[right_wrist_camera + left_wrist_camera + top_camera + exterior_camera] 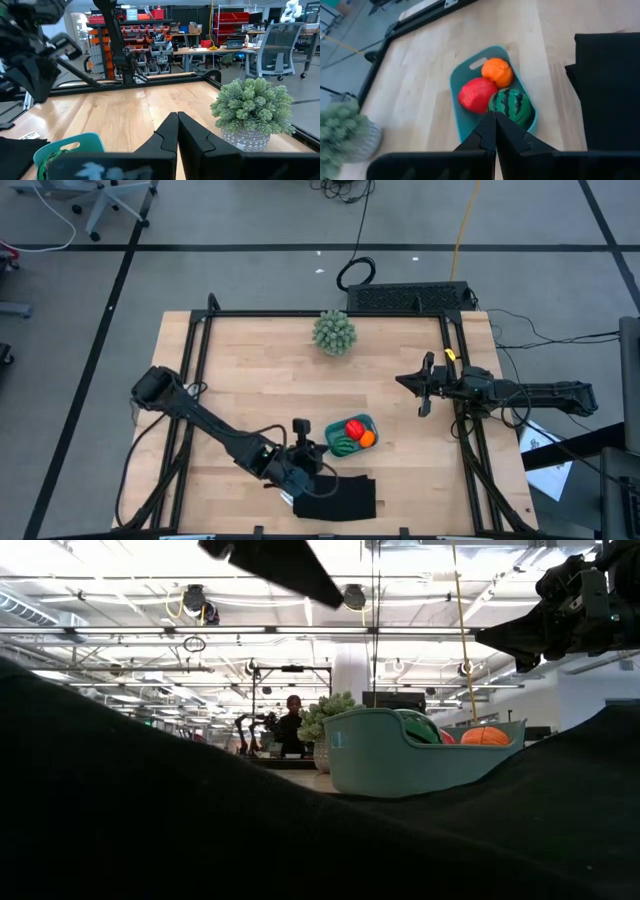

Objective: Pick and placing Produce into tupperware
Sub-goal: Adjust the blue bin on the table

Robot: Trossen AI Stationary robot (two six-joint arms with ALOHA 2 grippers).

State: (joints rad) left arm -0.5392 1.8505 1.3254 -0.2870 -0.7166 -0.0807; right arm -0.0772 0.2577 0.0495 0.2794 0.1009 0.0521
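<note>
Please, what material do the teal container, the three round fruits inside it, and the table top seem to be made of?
Teal container: probably moulded plastic, smooth, with a cut-out handle. Striped green melon, red tomato and orange ball: likely plastic or rubber toys, uniformly coloured with soft highlights. Table top: pale wood, visible plank lines and grain, matte finish.

The melon [510,105], tomato [476,95] and orange [497,72] sit in the tub [462,80], with the closed fingers [490,134] just above.
</note>
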